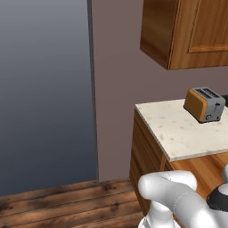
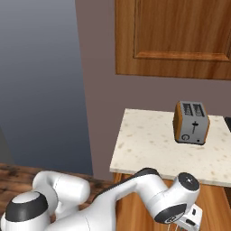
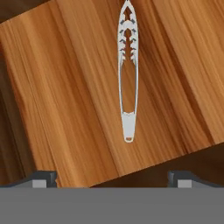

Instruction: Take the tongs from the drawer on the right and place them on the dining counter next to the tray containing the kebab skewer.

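Speckled beige counter (image 1: 178,133) with toaster (image 1: 205,104) seen under wood cabinets, plank floor, tongs (image 3: 127,74) laid flat on drawer (image 3: 65,96) wood bottom, gripper (image 3: 113,177) held wide open above, handle end nearest, untouched

Open room above the drawer floor; one obstacle on the counter

In the hand view the tongs (image 3: 127,74) lie alone on the wooden floor of the drawer (image 3: 65,109), running from 12 o'clock toward centre, with bare wood on both sides. The wide-apart fingertips (image 3: 43,178) of the gripper (image 3: 112,179) sit at 6 o'clock, touching nothing. On the wall countertop (image 1: 178,129), a toaster (image 1: 205,104) stands at 3 o'clock in the left base view, under the upper cabinet (image 1: 187,31); the rest is bare.
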